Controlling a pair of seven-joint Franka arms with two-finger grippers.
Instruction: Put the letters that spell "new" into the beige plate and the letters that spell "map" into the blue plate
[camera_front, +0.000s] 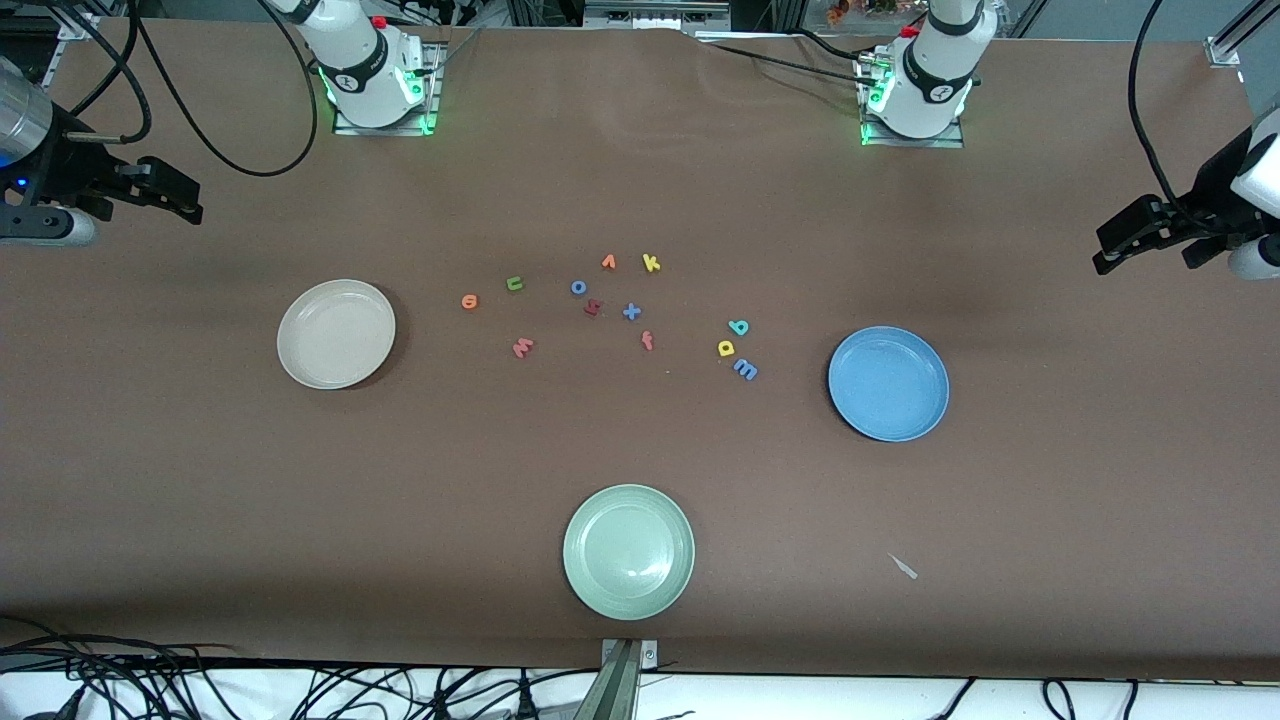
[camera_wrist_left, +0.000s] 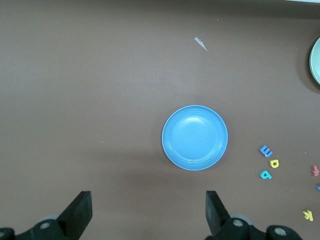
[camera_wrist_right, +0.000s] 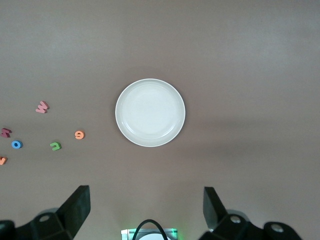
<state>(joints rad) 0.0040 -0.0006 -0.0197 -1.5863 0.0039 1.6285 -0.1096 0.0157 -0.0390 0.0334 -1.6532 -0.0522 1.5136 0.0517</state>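
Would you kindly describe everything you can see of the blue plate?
The blue plate is round, shallow and mid-blue, with a low raised rim and a smooth, slightly glossy surface that looks like plastic. It sits flat and upright on the brown table, toward the left arm's end. Nothing lies in it and nothing touches it. The nearest things are three small foam letters, a blue m, a yellow a and a teal p, lying apart from it.

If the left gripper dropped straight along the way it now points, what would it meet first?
Judging from its wrist view, the open left gripper points down at the table. It would probably meet bare brown surface beside the blue plate, which sits just ahead of the fingers. Depth is unclear.
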